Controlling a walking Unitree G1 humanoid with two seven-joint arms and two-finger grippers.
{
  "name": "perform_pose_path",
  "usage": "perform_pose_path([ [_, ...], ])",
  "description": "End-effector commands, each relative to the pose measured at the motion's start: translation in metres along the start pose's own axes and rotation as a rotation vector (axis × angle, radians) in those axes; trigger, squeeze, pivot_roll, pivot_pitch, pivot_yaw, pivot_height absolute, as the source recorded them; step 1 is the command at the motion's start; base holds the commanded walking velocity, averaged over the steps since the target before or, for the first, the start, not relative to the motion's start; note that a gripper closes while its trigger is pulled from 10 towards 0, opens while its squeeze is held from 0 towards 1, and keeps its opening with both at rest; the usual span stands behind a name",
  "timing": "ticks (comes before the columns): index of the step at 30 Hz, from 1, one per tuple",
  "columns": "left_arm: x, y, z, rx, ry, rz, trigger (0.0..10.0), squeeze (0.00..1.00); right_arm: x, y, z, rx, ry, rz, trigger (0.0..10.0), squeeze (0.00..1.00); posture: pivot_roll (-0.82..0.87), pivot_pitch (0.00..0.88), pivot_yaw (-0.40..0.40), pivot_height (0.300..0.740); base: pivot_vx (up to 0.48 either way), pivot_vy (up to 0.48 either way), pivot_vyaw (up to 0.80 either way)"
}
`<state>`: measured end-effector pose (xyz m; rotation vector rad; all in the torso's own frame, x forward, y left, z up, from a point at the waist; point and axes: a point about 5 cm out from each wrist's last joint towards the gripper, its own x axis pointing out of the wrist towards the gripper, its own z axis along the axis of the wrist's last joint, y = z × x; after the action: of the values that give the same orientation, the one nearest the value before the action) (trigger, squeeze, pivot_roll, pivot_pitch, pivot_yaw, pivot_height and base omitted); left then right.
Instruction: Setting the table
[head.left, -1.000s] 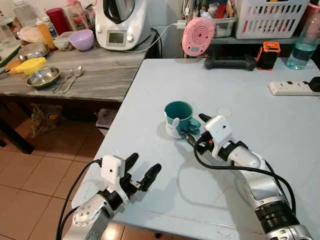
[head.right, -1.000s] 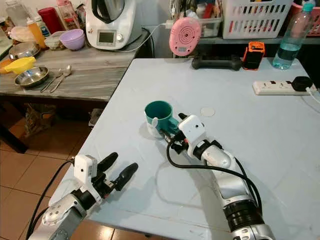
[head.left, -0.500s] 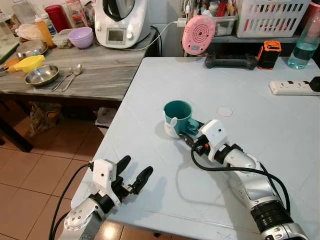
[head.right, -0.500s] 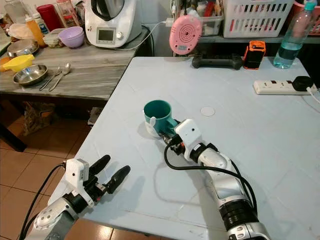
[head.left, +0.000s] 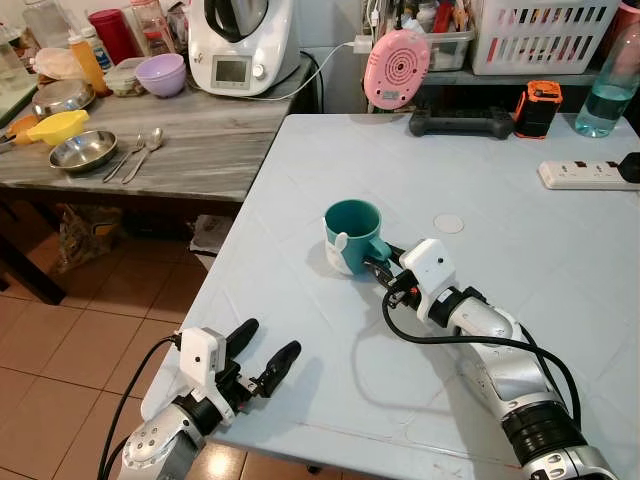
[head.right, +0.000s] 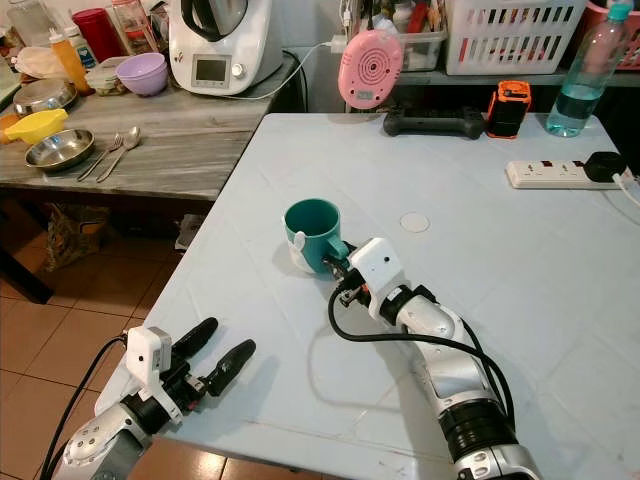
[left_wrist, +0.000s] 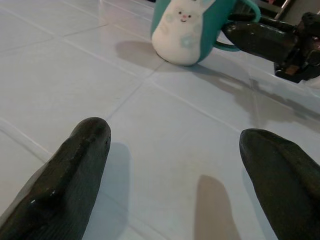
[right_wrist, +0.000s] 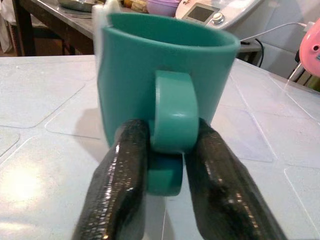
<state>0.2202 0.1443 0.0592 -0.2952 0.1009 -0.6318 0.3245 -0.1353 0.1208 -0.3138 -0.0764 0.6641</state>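
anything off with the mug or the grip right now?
Nothing stands out. The teal mug with a white bunny face stands upright on the pale blue table, nothing spilled. The right gripper pinches its handle squarely.

Teal bunny mug (left_wrist: 192, 27) upright on pale table (left_wrist: 75, 75), beyond spread fingers (left_wrist: 80, 165).

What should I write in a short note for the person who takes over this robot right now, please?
Right gripper: shut on the handle of the teal mug, one finger on each side.
Left gripper: open, holds nothing, low over the near left corner of the pale blue table.
The mug stands upright on the table, about mid-table.
Steel bowl and spoons lie on the grey counter at the left.
Done: mug gripped. Left: probably place the mug, then fetch the rest.
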Motion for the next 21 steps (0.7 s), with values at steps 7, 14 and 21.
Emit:
perform_pose_path([
  [7, 0.010, -0.023, 0.027, -0.021, -0.081, -0.029, 10.0, 0.00, 0.004, -0.001, 0.009, -0.027, -0.038, -0.016, 4.9, 0.00, -0.15, 0.094, 0.107, 0.740, 0.000, 0.000, 0.00],
  [14, 0.033, -0.038, 0.050, -0.043, -0.103, -0.082, 10.0, 0.00, 0.005, -0.001, 0.011, -0.028, -0.046, -0.036, 10.0, 0.00, -0.16, 0.090, 0.104, 0.740, 0.000, 0.000, 0.00],
  [21, 0.034, -0.044, 0.054, -0.050, -0.091, -0.095, 10.0, 0.00, 0.005, -0.003, 0.014, -0.023, -0.060, -0.068, 10.0, 0.00, -0.17, 0.085, 0.107, 0.740, 0.000, 0.000, 0.00],
])
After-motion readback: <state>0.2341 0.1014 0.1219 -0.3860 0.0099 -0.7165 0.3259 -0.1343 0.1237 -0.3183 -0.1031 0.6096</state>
